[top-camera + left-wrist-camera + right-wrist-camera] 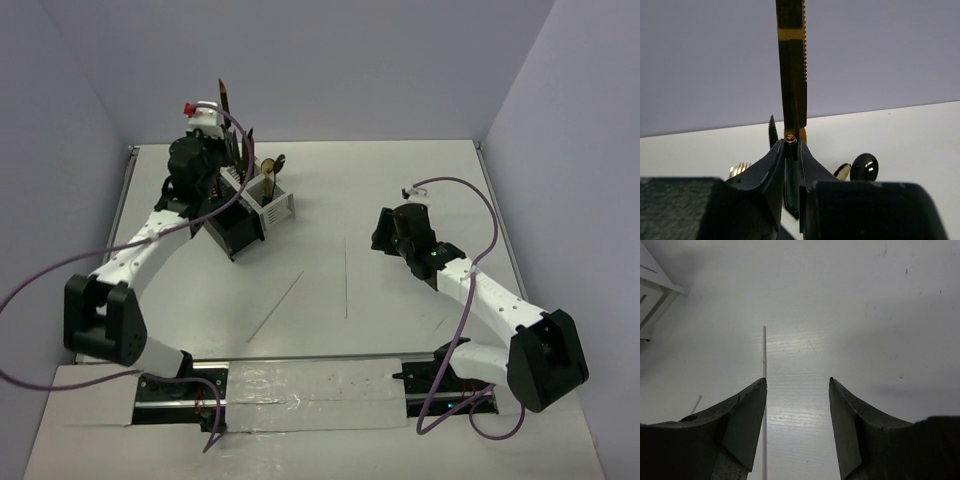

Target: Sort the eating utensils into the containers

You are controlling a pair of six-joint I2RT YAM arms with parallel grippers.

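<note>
My left gripper [222,128] is at the back left, above the joined black caddy [238,235] and white caddy [276,207]. It is shut on a knife [224,96] held upright, its gold serrated blade [792,75] rising above the fingertips [791,145]. Behind it stand a second serrated knife tip [772,131], gold fork tines [740,169], a gold spoon [842,171] and a black spoon [864,166]. Two pale chopsticks lie on the table, one slanted [276,305] and one straight [346,278]. My right gripper [385,232] is open and empty over the straight chopstick [764,352], which passes by its left finger [747,410].
A corner of the white caddy [655,295] shows at the upper left of the right wrist view. The tip of the slanted chopstick [696,404] shows at its left. Walls close the table at the back and both sides. A purple cable [470,195] loops over the right arm.
</note>
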